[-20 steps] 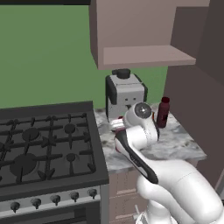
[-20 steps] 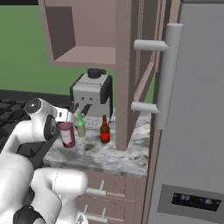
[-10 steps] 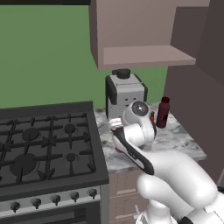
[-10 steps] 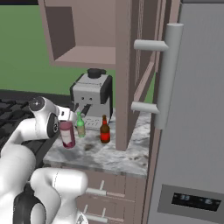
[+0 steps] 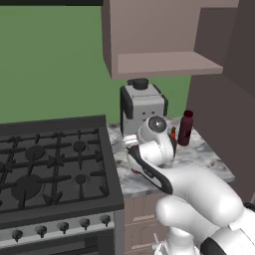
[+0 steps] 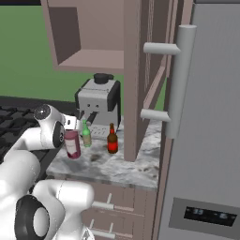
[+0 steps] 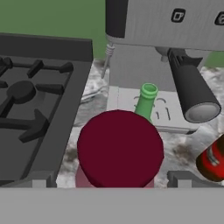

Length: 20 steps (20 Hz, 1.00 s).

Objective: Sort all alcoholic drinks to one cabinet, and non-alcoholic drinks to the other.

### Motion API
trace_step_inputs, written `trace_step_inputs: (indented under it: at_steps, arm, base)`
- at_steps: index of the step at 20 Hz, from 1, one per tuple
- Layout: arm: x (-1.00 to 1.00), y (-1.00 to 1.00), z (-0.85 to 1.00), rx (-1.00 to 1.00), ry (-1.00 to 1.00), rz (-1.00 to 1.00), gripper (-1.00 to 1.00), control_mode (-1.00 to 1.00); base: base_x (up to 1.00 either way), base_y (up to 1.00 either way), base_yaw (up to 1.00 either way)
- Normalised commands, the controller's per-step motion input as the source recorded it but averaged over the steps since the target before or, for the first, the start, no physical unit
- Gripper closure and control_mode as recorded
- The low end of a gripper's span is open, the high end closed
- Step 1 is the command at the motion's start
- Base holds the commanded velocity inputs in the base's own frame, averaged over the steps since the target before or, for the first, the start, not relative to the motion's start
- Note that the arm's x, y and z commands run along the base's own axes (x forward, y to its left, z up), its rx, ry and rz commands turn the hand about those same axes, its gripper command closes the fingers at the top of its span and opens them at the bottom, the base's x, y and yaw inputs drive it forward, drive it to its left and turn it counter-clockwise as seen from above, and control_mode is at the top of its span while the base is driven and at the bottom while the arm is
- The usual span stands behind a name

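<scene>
1. Left to right on the marble counter (image 6: pixel 136 171): stove (image 7: pixel 35 94) at far left; then pink bottle (image 6: pixel 71 144) w/ dark red cap (image 7: pixel 119 148); green bottle (image 6: pixel 86 134) just behind it, by the coffee machine (image 6: pixel 98 105) tray; amber bottle (image 6: pixel 112 140) further right; a dark maroon bottle (image 5: pixel 185 128) stands near the cabinet wall in the left base view.
2. Gripper (image 7: pixel 111 178) sits right above the pink bottle's cap, jaws spread wide, holding nothing; fingertips (image 7: pixel 40 179) flank the cap.
3. Step, as I judge it: grasp the pink bottle; best done by dropping straight down so pads land below the cap on the body, centred, then closing; keep clear of the green neck close behind, risk of a knock.
4. Orientation: pink bottle upright, long axis vertical, cap pointing up at the hand cam; green and amber bottles also upright, necks up.
</scene>
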Motion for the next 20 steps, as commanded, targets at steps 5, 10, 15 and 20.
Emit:
trace_step_inputs:
  at_steps: [5, 10, 15, 20]
  arm:
    - [0.09, 0.0, -0.1, 0.0, 0.0, 0.0, -1.0, -1.0]
    - [0.07, 0.0, -0.07, 0.0, 0.0, 0.0, -1.0, -1.0]
    - [0.05, 0.0, -0.04, 0.0, 0.0, 0.0, -1.0, -1.0]
    - [0.02, 0.0, -0.06, 0.0, 0.0, 0.0, 1.0, -1.0]
  base:
    - [0.0, 0.0, 0.0]
    - [0.0, 0.0, 0.0]
    - [0.0, 0.0, 0.0]
    - [0.0, 0.0, 0.0]
